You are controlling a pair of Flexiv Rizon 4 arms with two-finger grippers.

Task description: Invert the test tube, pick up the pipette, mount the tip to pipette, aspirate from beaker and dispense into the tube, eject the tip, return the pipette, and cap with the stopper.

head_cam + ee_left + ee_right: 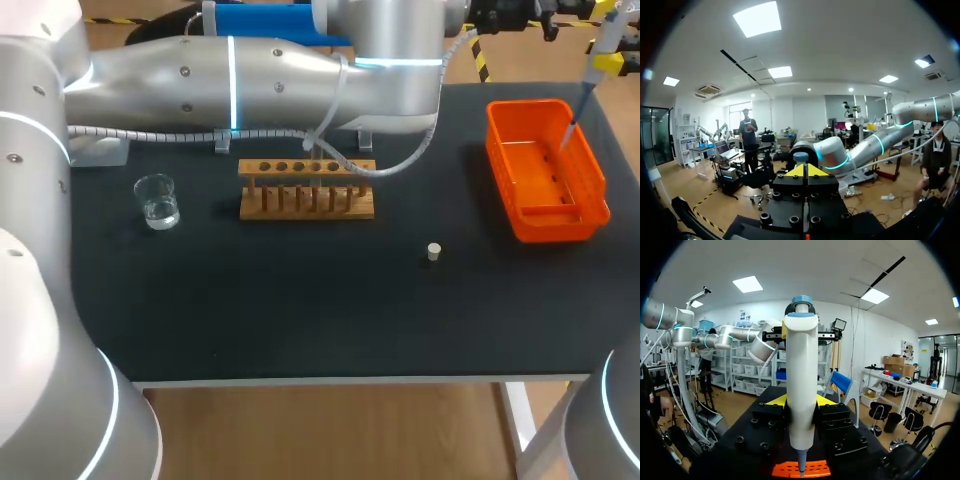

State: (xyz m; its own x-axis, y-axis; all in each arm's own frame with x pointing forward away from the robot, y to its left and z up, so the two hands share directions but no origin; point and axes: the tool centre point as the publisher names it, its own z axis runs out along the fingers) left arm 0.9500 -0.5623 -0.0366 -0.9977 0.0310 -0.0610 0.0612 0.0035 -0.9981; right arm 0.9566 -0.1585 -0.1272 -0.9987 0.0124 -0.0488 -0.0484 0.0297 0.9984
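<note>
Right wrist view: pipette [801, 380] stands clamped in the right gripper [801, 407], one black finger pressed to each side of its lower body, yellow tips showing just behind it on either side. Long axis runs up and down, square across the fingers. Blue-grey plunger knob [801, 300] at the top end, thin clear tip [801, 466] at the bottom end, pointing down at the orange bin [815, 470]. Body is plain white and smooth, widest under a flat collar below the knob and tapering to a grey cone at the tip end. Any print on it is too small to tell. Head view: pipette [600, 50] sits at the table's far right corner, near upright with a slight lean, knob end up and tip [571, 130] over the inside of the bin [548, 226]. Left arm [250, 70] crosses the far edge of the table [300, 320] toward that corner. Left wrist view: left gripper [805, 171] has its two yellow tips drawn together into one wedge with only a thin seam between and nothing held; the knob [801, 157] is just ahead of them. Elsewhere in the head view: glass beaker [157, 200] with clear liquid at the left, wooden tube rack [306, 190] mid-table, and a small white stopper [433, 251] standing alone between rack and bin.
</note>
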